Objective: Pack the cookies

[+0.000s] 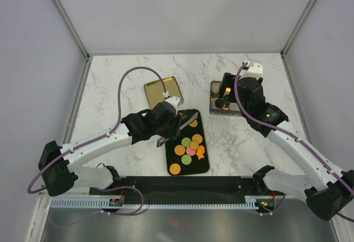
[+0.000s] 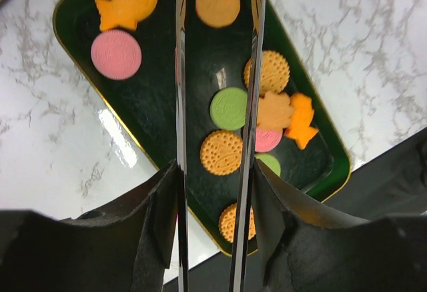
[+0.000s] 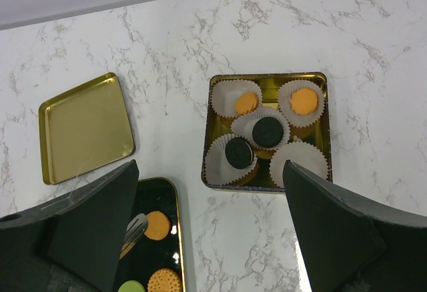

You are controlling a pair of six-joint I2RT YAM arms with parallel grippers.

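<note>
Several cookies in orange, pink and green lie on the black tray. In the left wrist view I see a pink one, a green one and an orange star-like one. My left gripper is shut on metal tongs. The tongs' blades stand apart above the tray with nothing between them. My right gripper is open and empty, high above the table. The gold tin holds paper cups with two orange cookies and two dark ones.
A flat gold lid lies behind the tray, left of the tin. One paper cup in the tin is empty. A black strip runs along the near table edge. Grey walls close the sides and back.
</note>
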